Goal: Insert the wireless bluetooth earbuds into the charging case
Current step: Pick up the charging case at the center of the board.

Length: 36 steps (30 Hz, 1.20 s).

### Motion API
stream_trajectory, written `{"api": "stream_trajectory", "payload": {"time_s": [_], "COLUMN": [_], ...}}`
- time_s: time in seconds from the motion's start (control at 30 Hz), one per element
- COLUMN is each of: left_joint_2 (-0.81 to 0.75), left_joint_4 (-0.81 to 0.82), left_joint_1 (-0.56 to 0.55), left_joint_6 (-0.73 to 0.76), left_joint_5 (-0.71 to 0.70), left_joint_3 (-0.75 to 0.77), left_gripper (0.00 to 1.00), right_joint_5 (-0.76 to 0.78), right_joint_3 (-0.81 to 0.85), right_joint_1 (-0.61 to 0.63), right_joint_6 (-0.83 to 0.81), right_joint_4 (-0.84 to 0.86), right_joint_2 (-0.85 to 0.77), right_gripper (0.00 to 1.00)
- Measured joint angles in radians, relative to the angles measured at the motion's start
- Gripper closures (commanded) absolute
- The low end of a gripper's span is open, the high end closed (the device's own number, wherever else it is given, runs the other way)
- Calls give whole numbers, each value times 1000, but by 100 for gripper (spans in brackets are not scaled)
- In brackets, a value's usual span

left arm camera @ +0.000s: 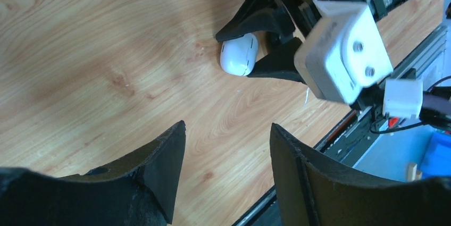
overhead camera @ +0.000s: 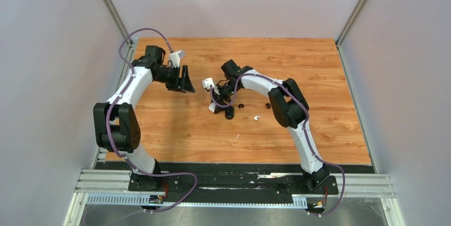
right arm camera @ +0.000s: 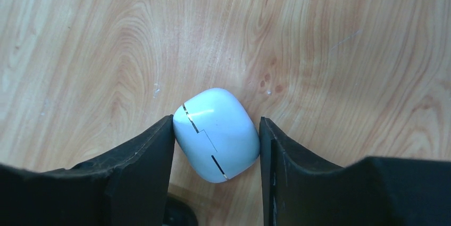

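The white charging case [right arm camera: 215, 135] lies closed on the wooden table, its lid seam facing up. My right gripper [right arm camera: 216, 122] is shut on it, one black finger against each side. The left wrist view shows the same case [left arm camera: 239, 54] between the right gripper's fingers [left arm camera: 274, 66]. From above, the case [overhead camera: 213, 108] peeks out under the right gripper [overhead camera: 218, 103]. Two black earbuds [overhead camera: 240, 106] [overhead camera: 267, 106] and one white earbud [overhead camera: 257, 117] lie just right of it. My left gripper [overhead camera: 186, 85] [left arm camera: 228, 127] hovers open and empty to the left of the case.
A black roundish case [overhead camera: 230, 113] sits right beside the white one, seen as a dark shape [right arm camera: 178, 216] between the right fingers. A tiny white fleck [overhead camera: 237, 136] lies nearer the front. Grey walls enclose the table [overhead camera: 175, 130] on three sides.
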Motion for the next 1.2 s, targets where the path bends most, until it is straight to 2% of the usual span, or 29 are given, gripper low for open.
{"api": "stream_trajectory", "payload": {"time_s": [0.13, 0.23, 0.33, 0.43, 0.5, 0.6, 0.77, 0.97, 1.2], "left_joint_2": [-77, -216, -410, -561, -596, -577, -475, -464, -470], "left_joint_4": [79, 160, 228, 242, 264, 289, 457, 607, 638], "left_joint_1": [1, 2, -13, -79, -137, -208, -286, -348, -385], "left_joint_6": [92, 228, 455, 718, 861, 990, 1015, 977, 970], "left_joint_5": [40, 120, 222, 306, 356, 396, 385, 349, 322], "left_joint_3": [-98, -221, -332, -359, -359, -358, -385, -391, -391], "left_gripper": [33, 30, 26, 25, 25, 25, 26, 31, 50], "right_joint_5": [-19, -89, -190, -293, -359, -436, -493, -494, -489], "right_joint_3": [16, 7, -4, 5, 23, 35, 25, -18, -23], "right_joint_1": [-18, -61, -121, -175, -209, -229, -205, -171, -150], "right_joint_6": [121, 241, 348, 443, 501, 563, 604, 608, 608], "right_joint_4": [-43, -95, -157, -201, -217, -228, -241, -258, -264], "right_joint_2": [-3, -31, -113, -209, -264, -325, -378, -401, -409], "right_gripper": [83, 87, 89, 91, 93, 93, 93, 94, 94]}}
